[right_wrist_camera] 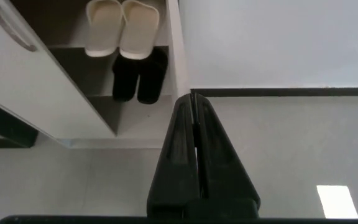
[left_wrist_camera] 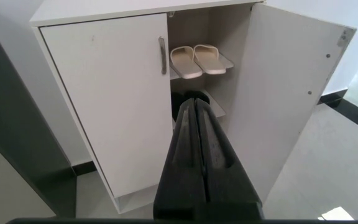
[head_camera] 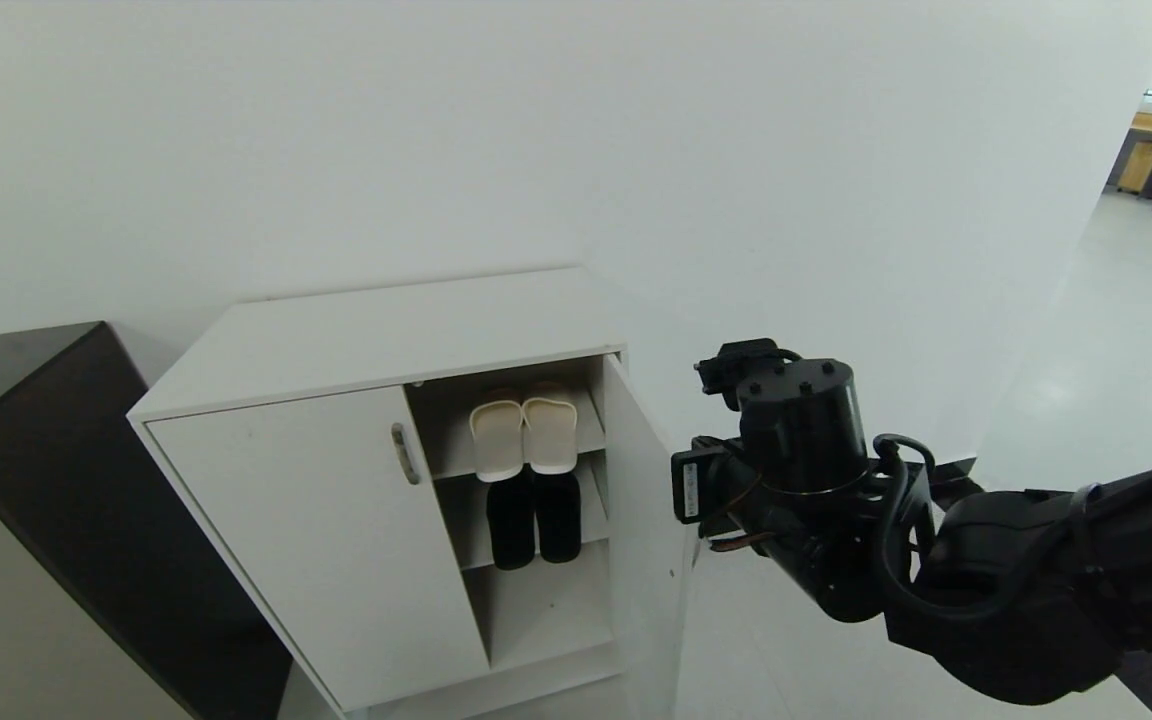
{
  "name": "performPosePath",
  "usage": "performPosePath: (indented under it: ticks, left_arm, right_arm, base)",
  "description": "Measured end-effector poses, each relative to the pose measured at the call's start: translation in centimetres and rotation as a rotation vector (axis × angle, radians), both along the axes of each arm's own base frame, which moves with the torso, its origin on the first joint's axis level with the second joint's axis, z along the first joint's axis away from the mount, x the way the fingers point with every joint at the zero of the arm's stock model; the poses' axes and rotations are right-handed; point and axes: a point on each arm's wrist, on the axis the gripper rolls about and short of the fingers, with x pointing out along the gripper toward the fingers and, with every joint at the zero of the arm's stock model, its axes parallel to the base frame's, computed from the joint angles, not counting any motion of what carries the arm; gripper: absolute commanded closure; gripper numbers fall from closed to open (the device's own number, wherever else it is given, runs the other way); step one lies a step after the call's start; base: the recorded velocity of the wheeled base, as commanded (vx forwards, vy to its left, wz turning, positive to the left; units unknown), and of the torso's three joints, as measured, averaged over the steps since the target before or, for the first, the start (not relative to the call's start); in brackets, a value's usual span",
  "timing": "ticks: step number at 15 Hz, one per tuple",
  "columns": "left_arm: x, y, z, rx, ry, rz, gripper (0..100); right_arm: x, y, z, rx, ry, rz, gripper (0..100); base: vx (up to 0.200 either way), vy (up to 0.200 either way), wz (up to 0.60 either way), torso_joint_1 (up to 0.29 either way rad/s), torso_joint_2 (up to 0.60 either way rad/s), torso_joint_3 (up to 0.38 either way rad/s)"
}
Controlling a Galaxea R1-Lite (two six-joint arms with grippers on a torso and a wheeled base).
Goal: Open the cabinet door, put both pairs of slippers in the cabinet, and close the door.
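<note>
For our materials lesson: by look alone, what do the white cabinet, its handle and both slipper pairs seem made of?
White flat-panelled cabinet: probably laminated board, matt, smooth, sharp-edged. Slim grey door handle: likely brushed metal, dull sheen. Cream moulded slippers and black slippers: apparently foam or rubber, matt, thick one-piece soles.

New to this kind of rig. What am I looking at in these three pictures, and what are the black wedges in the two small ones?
This is a two-armed robot on wheels. The large picture comes from a camera on its head, looking down at a white cabinet; the black bulk at the right is its right arm. The small pictures come from cameras on its wrists: each wedge is that arm's own gripper, the left gripper and the right gripper, both shut, holding nothing. The cabinet's right door stands open; the left door is closed. Inside, white slippers lie on the upper shelf, black slippers on the shelf below.
</note>
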Motion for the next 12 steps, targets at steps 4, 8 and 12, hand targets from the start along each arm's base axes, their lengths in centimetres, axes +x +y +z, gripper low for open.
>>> performPosePath:
  ticks: [4,8,12]
  left_arm:
    - [0.0,0.0,0.0,-0.001,0.000,0.000,100]
    - [0.0,0.0,0.0,-0.001,0.000,0.000,100]
    - [0.0,0.0,0.0,-0.001,0.000,0.000,100]
  right_arm:
    - [0.0,-1.1,-0.1,-0.008,0.007,0.023,100]
    - [0.0,-1.6,-0.3,-0.029,0.008,0.022,100]
    - [0.0,-1.7,-0.4,-0.032,0.010,0.022,100]
  base:
    - [0.000,0.000,0.00,0.000,0.00,0.000]
    - [0.000,0.000,0.00,0.000,0.00,0.000]
    - [0.000,0.000,0.60,-0.004,0.00,0.004]
